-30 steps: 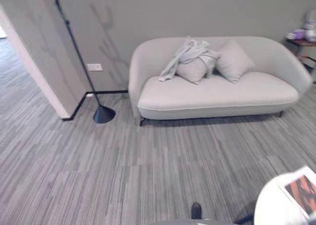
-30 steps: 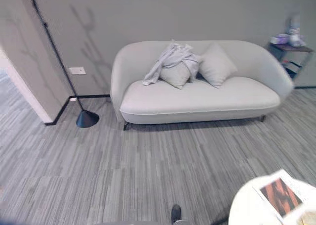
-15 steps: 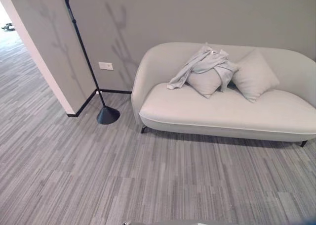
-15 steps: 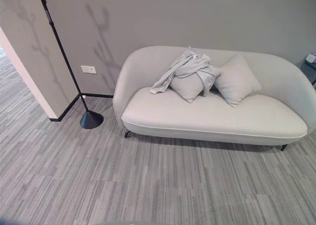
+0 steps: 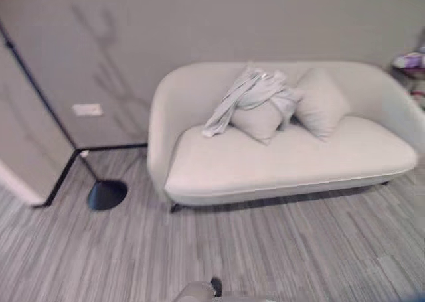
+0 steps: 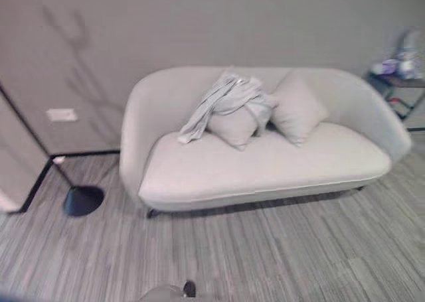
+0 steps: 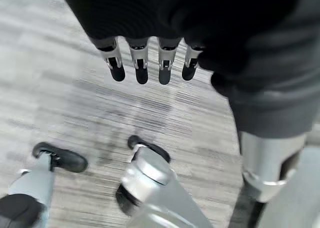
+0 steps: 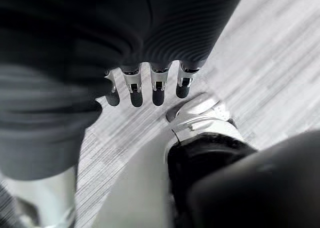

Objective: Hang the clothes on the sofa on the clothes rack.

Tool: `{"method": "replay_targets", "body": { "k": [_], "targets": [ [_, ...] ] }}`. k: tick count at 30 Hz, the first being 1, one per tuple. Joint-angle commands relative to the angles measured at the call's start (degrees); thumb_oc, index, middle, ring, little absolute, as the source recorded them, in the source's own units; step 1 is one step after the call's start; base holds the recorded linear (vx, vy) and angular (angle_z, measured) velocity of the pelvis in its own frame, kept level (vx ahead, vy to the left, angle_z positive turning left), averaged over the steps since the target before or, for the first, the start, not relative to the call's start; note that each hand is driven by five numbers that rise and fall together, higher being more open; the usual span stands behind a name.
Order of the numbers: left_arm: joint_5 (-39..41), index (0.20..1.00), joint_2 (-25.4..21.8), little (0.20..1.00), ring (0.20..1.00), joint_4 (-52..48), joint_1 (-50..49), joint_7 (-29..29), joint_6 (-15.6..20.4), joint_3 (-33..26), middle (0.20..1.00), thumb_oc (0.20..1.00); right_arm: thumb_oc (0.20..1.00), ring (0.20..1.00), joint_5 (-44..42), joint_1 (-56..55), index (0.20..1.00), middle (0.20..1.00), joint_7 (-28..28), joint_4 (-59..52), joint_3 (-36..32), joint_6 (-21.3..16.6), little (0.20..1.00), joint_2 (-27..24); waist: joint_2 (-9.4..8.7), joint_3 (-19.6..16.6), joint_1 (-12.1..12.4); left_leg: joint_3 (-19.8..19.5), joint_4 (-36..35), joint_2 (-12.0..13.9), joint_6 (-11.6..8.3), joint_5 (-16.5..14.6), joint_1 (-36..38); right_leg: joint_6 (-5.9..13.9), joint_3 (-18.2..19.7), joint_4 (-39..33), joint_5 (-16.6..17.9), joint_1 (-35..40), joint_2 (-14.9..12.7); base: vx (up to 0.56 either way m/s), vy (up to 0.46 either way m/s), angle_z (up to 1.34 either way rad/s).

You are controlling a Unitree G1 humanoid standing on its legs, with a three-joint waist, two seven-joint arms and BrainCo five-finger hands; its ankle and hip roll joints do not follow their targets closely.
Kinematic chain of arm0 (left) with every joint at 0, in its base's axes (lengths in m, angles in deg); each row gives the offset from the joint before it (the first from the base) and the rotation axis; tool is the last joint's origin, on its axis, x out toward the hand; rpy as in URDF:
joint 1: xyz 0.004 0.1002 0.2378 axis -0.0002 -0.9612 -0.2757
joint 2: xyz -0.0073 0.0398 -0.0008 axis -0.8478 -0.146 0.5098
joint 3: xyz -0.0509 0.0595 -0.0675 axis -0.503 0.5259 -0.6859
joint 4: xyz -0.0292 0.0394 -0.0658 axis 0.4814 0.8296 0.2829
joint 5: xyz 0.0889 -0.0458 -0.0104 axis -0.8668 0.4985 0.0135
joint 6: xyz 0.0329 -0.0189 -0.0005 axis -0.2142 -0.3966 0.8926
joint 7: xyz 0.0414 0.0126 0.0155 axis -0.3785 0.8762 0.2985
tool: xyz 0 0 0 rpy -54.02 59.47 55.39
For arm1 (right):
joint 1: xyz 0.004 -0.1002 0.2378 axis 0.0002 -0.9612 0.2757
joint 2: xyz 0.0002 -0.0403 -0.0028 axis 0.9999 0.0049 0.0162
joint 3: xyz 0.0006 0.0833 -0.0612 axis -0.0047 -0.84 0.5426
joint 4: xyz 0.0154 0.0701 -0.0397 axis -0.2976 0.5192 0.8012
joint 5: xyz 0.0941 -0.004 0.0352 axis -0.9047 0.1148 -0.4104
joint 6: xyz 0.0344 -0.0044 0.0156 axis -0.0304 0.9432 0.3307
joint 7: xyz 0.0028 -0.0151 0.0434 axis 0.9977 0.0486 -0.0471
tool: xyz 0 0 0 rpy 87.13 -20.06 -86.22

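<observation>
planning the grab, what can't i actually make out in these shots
- Clothes rack: top cut off by the left edge of the left eye view; only the pole and round base show, so its hooks can't be seen.
- Garment: crumpled over a cushion on the sofa; its type and collar are unreadable.
- Side table: at the right eye view's edge; items on it are blurred.
- Left hand and right hand: fingers straight, thumbs in view at the side of each wrist view.

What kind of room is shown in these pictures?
Probably a lounge or waiting corner indoors: a pale sofa with two cushions stands against a plain wall, a grey garment lies on it, and grey striped carpet covers the floor.
</observation>
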Motion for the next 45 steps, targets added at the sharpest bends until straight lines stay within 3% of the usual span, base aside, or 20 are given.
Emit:
{"method": "replay_targets", "body": {
  "k": [1,2,3,4,7,10,12,17,18,19,23,27,30,32,33,37,40,42,43,45],
  "targets": [
    [-5.43,1.000,2.57,1.000,1.000,2.13,-1.06,-0.40,0.81,3.40,1.000,1.000,1.000,1.000,2.06,-0.79,1.000,1.000,-0.73,0.00,-0.17,-0.17,1.000,-0.32,2.11,-5.84,1.39,-2.57,-11.37,3.58,0.80,8.87,1.28,3.75,-0.87,3.60,13.69,-2.09,3.05,0.32,0.159,-0.10],
    [-6.10,1.000,2.49,1.000,1.000,1.91,-0.84,-0.09,0.96,4.01,1.000,1.000,1.000,1.000,2.43,-0.34,1.000,1.000,-0.61,-0.35,-0.13,-0.44,1.000,-0.45,2.12,-5.97,1.20,-2.15,-11.67,3.39,1.28,7.98,2.30,5.00,-1.29,7.00,16.18,-3.64,2.61,0.25,0.163,-0.23],
    [-6.78,1.000,2.30,1.000,1.000,1.68,-0.16,0.29,1.01,4.97,1.000,1.000,1.000,1.000,3.02,0.51,1.000,1.000,-0.33,-0.69,0.02,-0.64,1.000,-0.56,2.45,-5.09,0.61,-1.33,-11.56,3.19,2.41,5.86,4.62,8.00,-3.81,16.97,21.96,-7.72,1.60,0.25,0.163,-0.33],
    [-6.78,1.000,2.32,1.000,1.000,1.68,-0.15,0.29,1.01,4.96,1.000,1.000,1.000,1.000,3.02,0.52,1.000,1.000,-0.33,-0.69,0.02,-0.64,1.000,-0.58,2.59,-5.21,0.66,-1.33,-11.54,3.35,2.38,5.90,4.46,7.98,-3.77,16.89,22.12,-7.86,1.75,0.23,0.175,-0.40],
    [-7.60,1.000,2.47,1.000,1.000,1.67,0.55,0.76,0.54,6.13,1.000,1.000,1.000,1.000,3.54,1.60,1.000,1.000,0.08,-1.76,-0.01,-0.89,1.000,-0.48,4.63,-3.55,-0.56,-0.67,-12.56,3.61,4.27,3.55,9.61,9.79,-11.32,29.57,28.82,-13.46,-2.36,0.20,0.171,-0.08],
    [-9.41,1.000,2.68,1.000,1.000,1.86,0.72,0.42,0.49,7.10,1.000,1.000,1.000,1.000,3.11,1.03,1.000,1.000,-0.08,-2.63,0.03,-0.81,1.000,0.19,6.08,-3.08,-1.66,-0.99,-14.12,3.97,5.07,1.92,13.84,7.77,-15.81,34.06,24.48,-18.09,-4.82,0.26,0.135,0.15],
    [-10.37,1.000,2.96,1.000,1.000,1.86,1.00,0.36,0.68,7.84,1.000,1.000,1.000,1.000,1.71,0.82,1.000,1.000,0.48,-3.40,-0.40,-1.09,1.000,0.03,6.59,-2.62,-2.99,-1.89,-14.24,4.81,4.10,0.51,16.20,5.24,-16.94,25.91,17.67,-21.81,-5.46,0.28,-0.018,-0.11],
    [-10.37,1.000,2.96,1.000,1.000,1.87,0.99,0.36,0.68,7.84,1.000,1.000,1.000,1.000,1.70,0.81,1.000,1.000,0.48,-3.41,-0.40,-1.09,1.000,0.04,6.60,-2.45,-3.10,-2.00,-14.26,4.83,4.05,0.45,16.44,5.20,-17.08,25.82,17.58,-21.49,-5.45,0.07,-0.035,0.11],
    [-12.16,1.000,3.08,1.000,1.000,2.22,1.48,0.63,1.00,8.50,1.000,1.000,1.000,1.000,0.66,0.96,1.000,1.000,0.80,-3.38,-1.10,-1.04,1.000,-0.35,6.14,-1.45,-3.66,-2.96,-13.11,5.29,2.77,-2.14,17.95,4.79,-15.03,10.45,17.03,-22.62,-8.11,0.49,-0.269,-0.07],
    [-13.70,1.000,3.11,1.000,1.000,2.07,2.01,1.21,1.55,9.03,1.000,1.000,1.000,1.000,-0.27,1.07,1.000,1.000,0.62,-3.48,-2.11,-0.55,1.000,-0.49,5.47,-1.17,-4.25,-4.22,-12.61,5.60,1.67,-5.04,20.19,6.86,-11.46,-2.47,22.61,-22.70,-11.58,0.57,-0.307,-0.20],
    [-15.11,1.000,3.46,1.000,1.000,2.32,1.64,1.31,1.82,9.13,1.000,1.000,1.000,1.000,0.19,0.95,1.000,1.000,0.18,-3.61,-2.86,-0.32,1.000,-0.29,4.71,-1.80,-4.94,-5.76,-12.40,6.57,0.26,-8.16,22.89,9.49,-8.25,-9.20,28.08,-23.51,-14.57,0.32,-0.153,0.15],
    [-16.15,1.000,3.55,1.000,1.000,2.99,0.95,1.01,1.72,9.01,1.000,1.000,1.000,1.000,1.11,0.79,1.000,1.000,-0.04,-4.03,-2.85,-0.25,1.000,-0.13,4.40,-2.80,-5.89,-7.45,-14.18,8.93,-1.43,-9.92,27.23,11.14,-6.16,-10.98,31.26,-25.00,-14.38,0.39,-0.202,0.32],
    [-16.90,1.000,3.59,1.000,1.000,3.10,0.88,1.11,1.74,9.51,1.000,1.000,1.000,1.000,1.20,0.57,1.000,1.000,-0.21,-3.70,-2.62,0.07,1.000,0.32,3.82,-3.56,-6.24,-8.74,-15.31,10.96,-2.60,-10.80,29.54,11.09,-5.04,-9.73,30.11,-24.28,-12.46,0.32,-0.236,0.24],
    [-17.15,1.000,3.63,1.000,1.000,2.90,1.01,1.31,1.62,10.13,1.000,1.000,1.000,1.000,0.45,0.88,1.000,1.000,-0.32,-3.19,-2.28,0.55,1.000,0.32,4.49,-4.16,-6.41,-8.69,-15.18,14.12,-3.57,-9.80,29.97,9.92,-5.21,-7.21,26.99,-24.79,-9.28,0.32,-0.348,0.29],
    [-17.13,1.000,3.94,1.000,1.000,2.67,1.13,1.58,1.78,10.92,1.000,1.000,1.000,1.000,0.01,1.18,1.000,1.000,0.11,-3.64,-1.28,0.02,1.000,-0.08,5.37,-4.37,-6.48,-9.41,-13.50,16.89,-4.53,-7.17,28.70,8.59,-5.43,-4.31,24.22,-25.85,-6.24,0.25,-0.295,0.35],
    [-16.49,1.000,4.33,1.000,1.000,2.20,1.42,2.25,2.00,11.53,1.000,1.000,1.000,1.000,0.46,1.64,1.000,1.000,1.19,-4.52,-0.14,-1.23,1.000,-0.83,6.15,-4.63,-6.76,-10.52,-11.50,18.67,-5.25,-3.29,26.66,7.40,-6.62,-2.90,22.60,-26.15,-4.32,0.18,-0.227,0.16],
    [-15.77,1.000,4.36,1.000,1.000,1.48,2.22,2.86,1.67,11.97,1.000,1.000,1.000,1.000,1.47,2.21,1.000,1.000,2.60,-5.04,1.05,-2.23,1.000,-1.50,6.14,-4.78,-6.47,-11.20,-6.02,21.23,-5.84,2.79,23.99,4.87,-8.66,-2.52,19.24,-23.94,-1.62,0.24,-0.308,0.11],
    [-15.68,1.000,4.47,1.000,1.000,0.40,2.64,3.00,1.66,12.60,1.000,1.000,1.000,1.000,1.27,2.14,1.000,1.000,2.98,-5.49,1.94,-2.75,1.000,-1.25,4.53,-4.14,-5.98,-8.30,3.00,22.45,-5.00,9.44,19.79,2.56,-10.32,-5.00,18.47,-19.55,-0.45,0.25,-0.342,0.25],
    [-15.68,1.000,4.45,1.000,1.000,0.39,2.64,3.00,1.65,12.60,1.000,1.000,1.000,1.000,1.27,2.15,1.000,1.000,2.98,-5.49,1.94,-2.76,1.000,-1.24,4.54,-4.12,-6.02,-8.38,3.12,22.45,-5.01,9.39,19.73,2.56,-10.37,-5.06,18.51,-19.50,-0.44,0.23,-0.307,0.32],
    [-15.46,1.000,4.26,1.000,1.000,-0.60,2.80,3.20,1.77,12.98,1.000,1.000,1.000,1.000,1.74,2.08,1.000,1.000,3.15,-5.30,2.82,-2.84,1.000,-1.30,3.24,-3.66,-5.64,-2.05,5.90,24.76,-3.96,9.93,18.48,1.59,-11.03,-7.70,18.30,-16.50,0.00,0.17,-0.216,0.19]
  ]
}}
